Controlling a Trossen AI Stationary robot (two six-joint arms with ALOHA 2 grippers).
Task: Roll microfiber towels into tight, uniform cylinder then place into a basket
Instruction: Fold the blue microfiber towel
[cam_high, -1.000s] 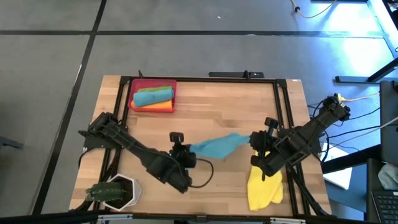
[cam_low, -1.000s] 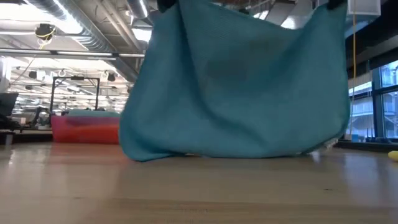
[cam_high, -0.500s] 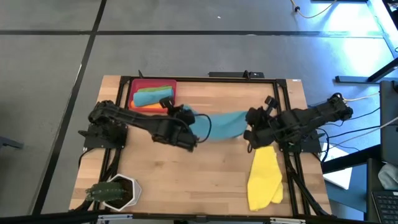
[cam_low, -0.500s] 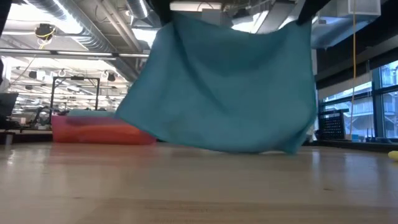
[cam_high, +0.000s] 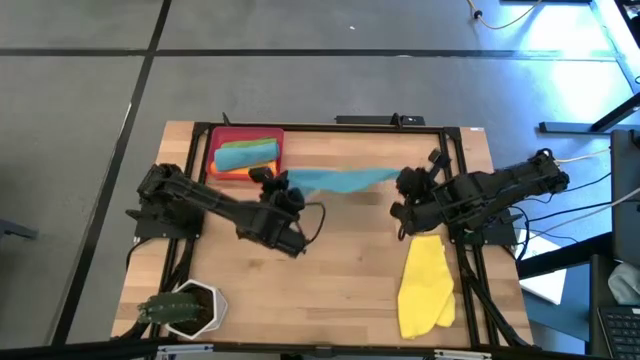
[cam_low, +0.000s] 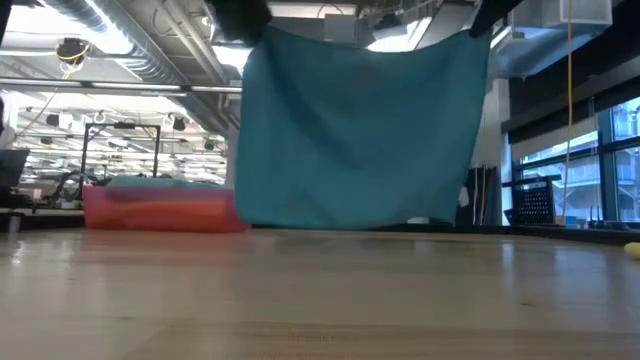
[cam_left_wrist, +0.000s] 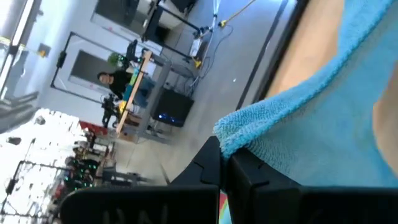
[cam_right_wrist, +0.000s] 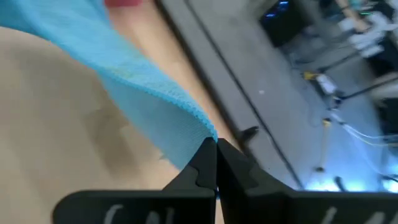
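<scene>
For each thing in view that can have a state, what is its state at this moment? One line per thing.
Teal towel: hanging stretched between both claws, above the table.
Left claw: shut on one corner of the teal towel.
Right claw: shut on the opposite corner.
Yellow towel: lying unrolled on the table.
Basket: holds rolled towels, a teal one on an orange one.
Potted plant: upright at the table's near-left corner.

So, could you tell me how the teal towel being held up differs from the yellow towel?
The teal towel hangs stretched between the left gripper and right gripper, clear of the table; the yellow towel lies loose on the wood, untouched. Neither is rolled or in the basket.
</scene>
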